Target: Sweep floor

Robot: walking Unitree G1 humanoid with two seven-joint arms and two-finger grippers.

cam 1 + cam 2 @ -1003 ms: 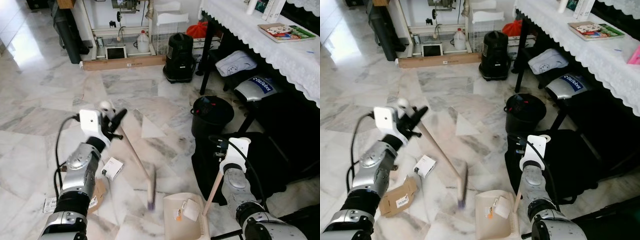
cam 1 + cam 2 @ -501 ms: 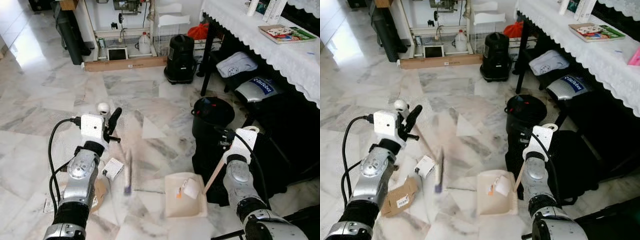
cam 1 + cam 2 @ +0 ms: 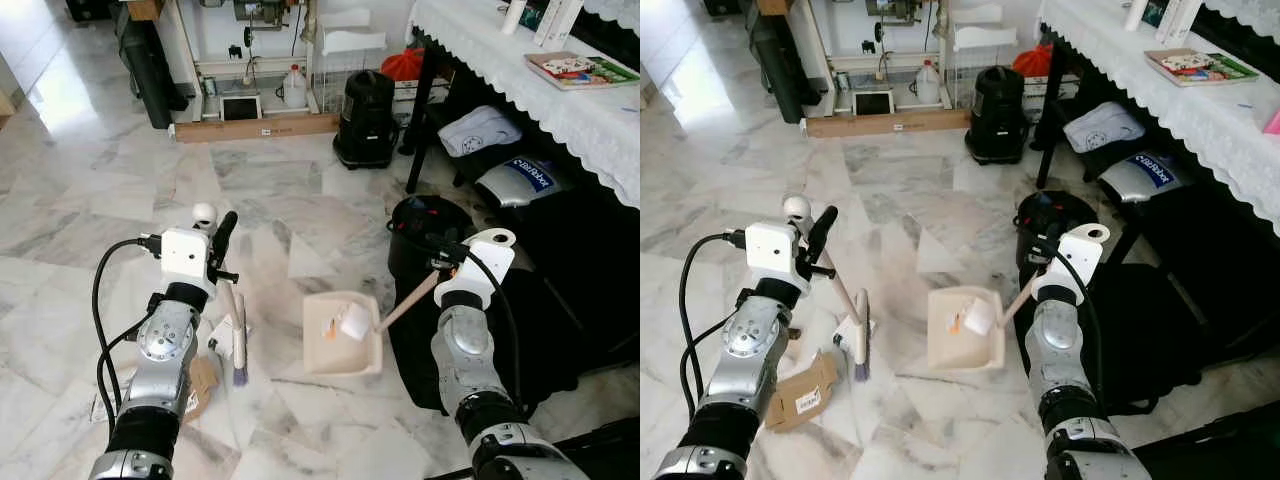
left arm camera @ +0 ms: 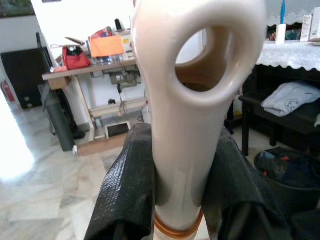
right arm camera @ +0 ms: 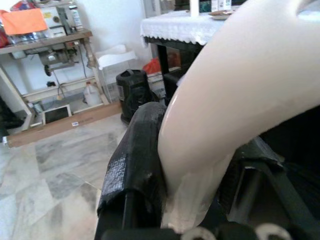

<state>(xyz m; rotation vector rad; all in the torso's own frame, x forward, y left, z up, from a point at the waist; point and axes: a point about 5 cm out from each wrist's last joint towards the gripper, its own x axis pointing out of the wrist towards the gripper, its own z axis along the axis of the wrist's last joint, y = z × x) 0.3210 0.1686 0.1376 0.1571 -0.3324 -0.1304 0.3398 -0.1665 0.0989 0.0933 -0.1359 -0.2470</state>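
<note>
Between my two arms the dustpan is hanging tilted, scraps inside, its handle running up into my right gripper, which is clamping it. My left gripper is squeezing the broom, bristles down just beside the pan's left.

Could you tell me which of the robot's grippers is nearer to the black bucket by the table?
Right. The right gripper, shut on the dustpan handle, sits just in front of the black bucket. The left gripper, shut on the broom handle, is well off to the bucket's left.
</note>
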